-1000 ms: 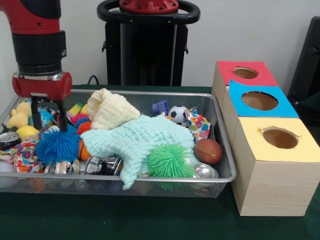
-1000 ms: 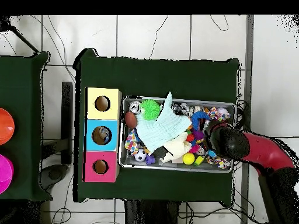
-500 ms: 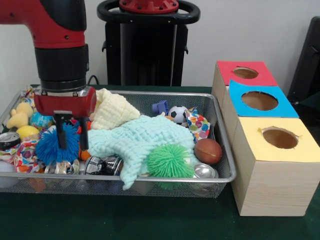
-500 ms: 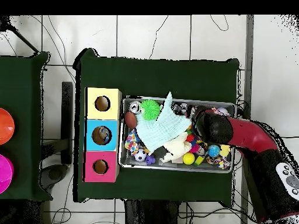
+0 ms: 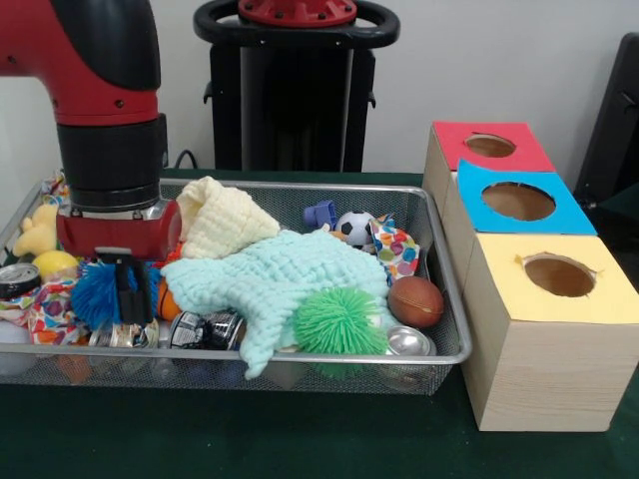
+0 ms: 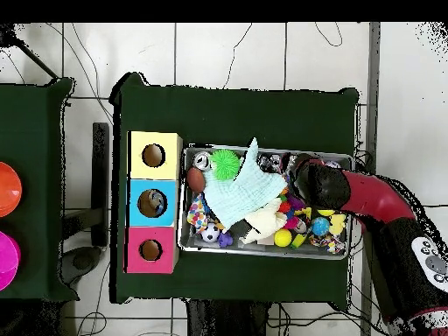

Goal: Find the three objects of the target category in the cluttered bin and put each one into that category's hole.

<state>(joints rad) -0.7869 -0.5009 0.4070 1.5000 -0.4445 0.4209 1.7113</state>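
Note:
My gripper (image 5: 128,291) is down in the left part of the wire bin (image 5: 300,356). Its two black fingers (image 5: 122,294) stand close together, pressed into a blue spiky ball (image 5: 92,296) whose spines show on both sides of them. A green spiky ball (image 5: 339,321) lies at the bin's front, a brown ball (image 5: 415,301) to its right, and a soccer ball (image 5: 353,228) at the back. An orange ball (image 5: 166,301) peeks out beside the gripper. In the overhead view the arm's wrist (image 6: 313,182) covers the gripper and the blue ball.
A mint cloth (image 5: 290,279) and a cream cloth (image 5: 225,218) drape over the bin's middle. Cans (image 5: 205,329), a yellow plush (image 5: 38,232) and patterned toys lie around. Right of the bin stand a red box (image 5: 449,140), a blue box (image 5: 479,190) and a yellow box (image 5: 509,289), each with a hole.
The arm shifted a short way over the bin's left part and sank a little onto the blue spiky ball. The fingers, apart half a second ago, have drawn together.

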